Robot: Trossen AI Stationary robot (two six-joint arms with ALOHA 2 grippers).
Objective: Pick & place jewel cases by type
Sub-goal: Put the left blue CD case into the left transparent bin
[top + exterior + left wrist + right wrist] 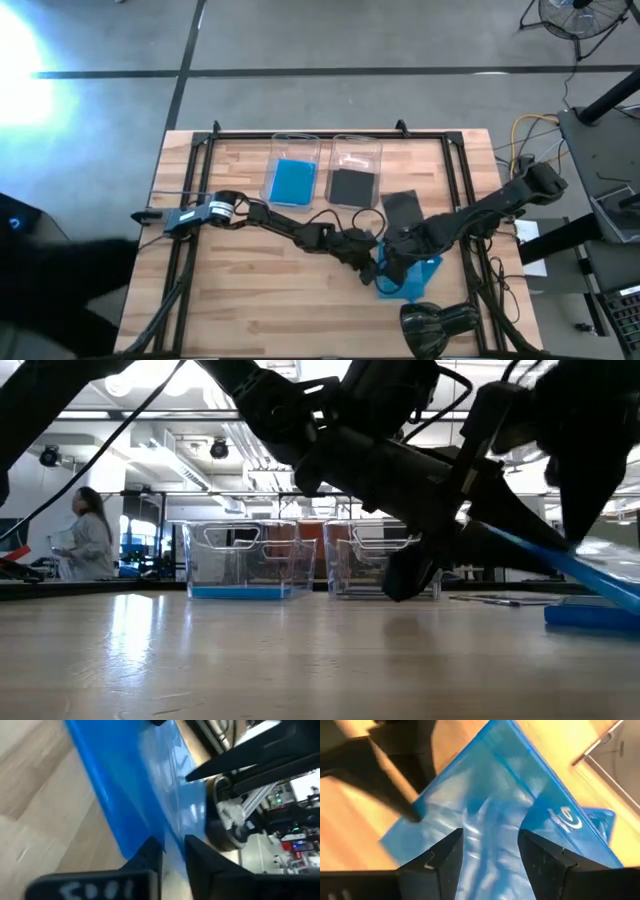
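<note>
A: Where is the blue jewel case [412,277] being handled?

B: Toward the near right part of the surface [250,290], lifted at a slant. In the low view its edge [560,565] runs down to the right, above another blue case [592,614] lying flat on the wood.

A: Who has it?

B: Both arms meet there. The left gripper [367,255] comes in from a long, low reach across the surface; its wrist view shows the two fingers [150,852] closed to a narrow gap with the case's edge pinched between them. The right gripper [397,258] reaches in from the right side, arm bent at the elbow. Its fingers [447,855] stand well apart over the case's broad face [495,825]; I cannot tell whether they press on it.

A: What surrounds them?

B: A dark grey case [402,208] lies flat just behind the grippers. Farther back stand two clear trays side by side: the left tray [296,150] holds a blue case [293,182], the right tray [357,150] a dark case [352,186]. A black lamp-like object [440,325] sits at the near edge.

A: Anything only one view gives?

B: The low view shows a person [88,535] in the room beyond, and the arms' dark bulk hiding part of the right tray [380,560]. The right wrist view alone shows a printed logo [567,817] on the case.
</note>
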